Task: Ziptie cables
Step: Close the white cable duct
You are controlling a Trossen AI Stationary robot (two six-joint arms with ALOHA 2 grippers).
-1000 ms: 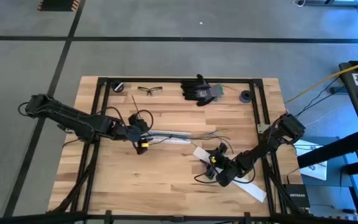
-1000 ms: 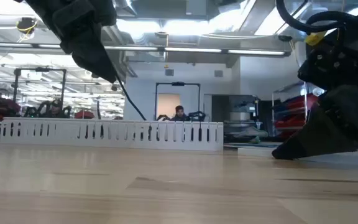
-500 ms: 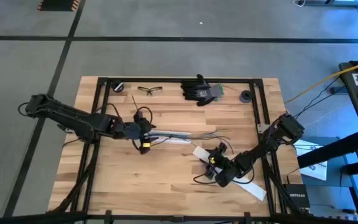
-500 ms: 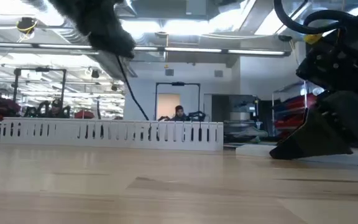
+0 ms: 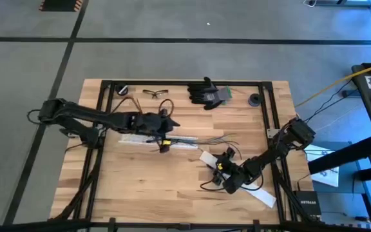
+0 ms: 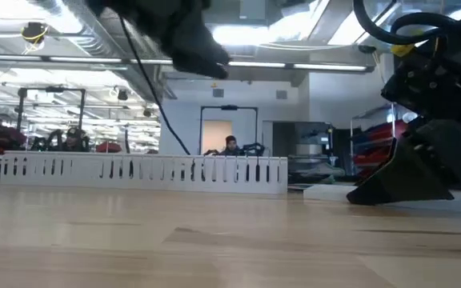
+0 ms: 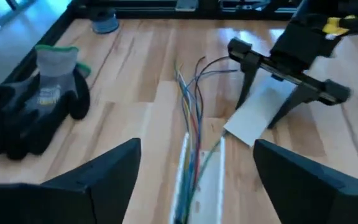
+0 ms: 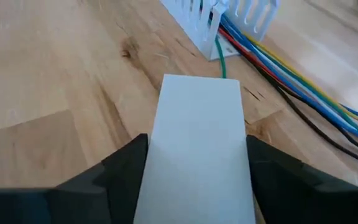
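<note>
Cables mid-table, long axis along the white slotted channel; loose ends fan out past its end toward my right arm, other ends hidden inside it. My left gripper hangs over the channel, fingers spread, empty. My right gripper spread astride a flat white strip. Legible writing: "NETGEAR" on the black box.

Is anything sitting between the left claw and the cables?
Nothing visible. The left claw hangs open above the white slotted duct, and the cables run out of the duct straight ahead onto the table. The gloves lie off to one side.
</note>
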